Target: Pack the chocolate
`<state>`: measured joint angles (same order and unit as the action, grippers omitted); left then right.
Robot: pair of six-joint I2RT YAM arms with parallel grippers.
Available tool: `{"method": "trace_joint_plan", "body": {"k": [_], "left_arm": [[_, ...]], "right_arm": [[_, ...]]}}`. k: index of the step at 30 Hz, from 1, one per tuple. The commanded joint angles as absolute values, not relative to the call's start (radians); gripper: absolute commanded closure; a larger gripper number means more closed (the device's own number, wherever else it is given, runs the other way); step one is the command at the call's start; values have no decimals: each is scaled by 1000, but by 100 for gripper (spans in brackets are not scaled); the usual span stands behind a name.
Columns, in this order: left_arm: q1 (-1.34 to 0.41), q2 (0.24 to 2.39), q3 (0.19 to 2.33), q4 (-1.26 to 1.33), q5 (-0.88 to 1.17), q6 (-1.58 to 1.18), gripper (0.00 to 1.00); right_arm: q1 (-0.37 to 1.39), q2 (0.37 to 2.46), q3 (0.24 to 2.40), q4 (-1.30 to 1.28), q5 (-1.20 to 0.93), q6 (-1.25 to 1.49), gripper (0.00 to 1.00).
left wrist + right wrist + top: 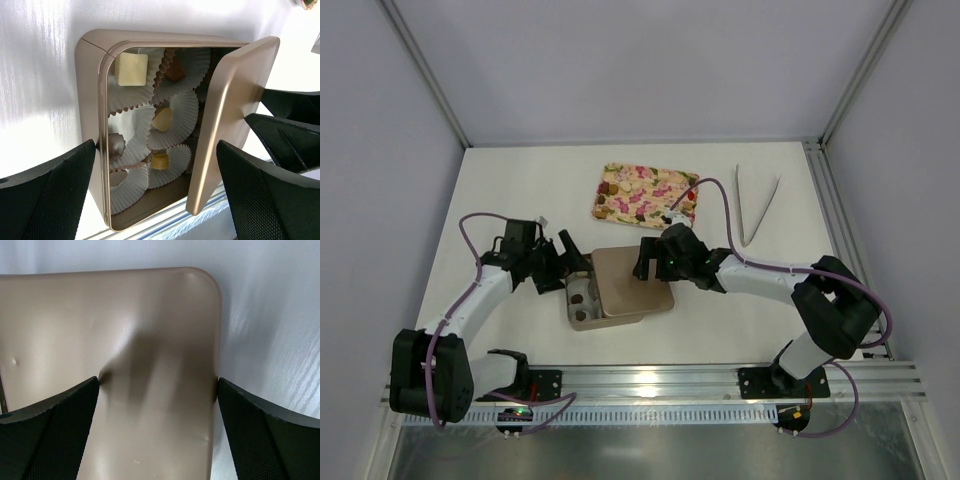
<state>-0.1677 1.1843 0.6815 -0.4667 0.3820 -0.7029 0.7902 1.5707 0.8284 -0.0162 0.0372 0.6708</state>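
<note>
**Top external, then each wrist: tin half covered, both pincers spread**

Top external view: a tan tin (582, 319) sits on the white table (520, 190) just ahead of the arm bases. Its lid (630, 285) lies shifted to the right, so a strip on the left stays uncovered. The chocolate (578, 298) shows in that strip as dark round pieces. The left gripper (565, 262) hangs at the tin's left far corner with its jaws apart. The right gripper (648, 262) is over the lid's far edge, jaws also apart. A floral tray (645, 195) lies farther back, and metal tongs (741, 210) rest well off to the right.

Left wrist view: the tin's inside is lined with white paper cups (182, 112). Pieces sit in several of them: a pale square one, golden-tan ones and dark brown ones. The lid leans tilted across the tin's right side. Both black fingers (50, 195) stand wide, holding nothing.

Right wrist view: the smooth tan lid fills most of the frame. The fingers (270, 435) are spread wide, one over the lid and one at its right edge. I cannot tell whether either touches it.
</note>
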Motion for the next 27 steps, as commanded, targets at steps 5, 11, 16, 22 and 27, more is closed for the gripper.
{"method": "trace_joint_plan", "body": {"k": [5,11,16,22,27], "left_arm": [[-173,1177,689,-385,482,-735,0],[-175,1195,686,-382,483,-742,0],[-176,1203,686,-377,485,-750,0],[-189,1203,684,-371,485,-756,0],[-202,1213,683,-362,482,-767,0]], "right_arm": [[830,1605,867,-140,101,658,1],[844,1601,885,-161,115,667,1],[856,1597,899,-181,129,670,1],[865,1594,914,-196,143,670,1],[873,1591,923,-206,144,675,1]]}}
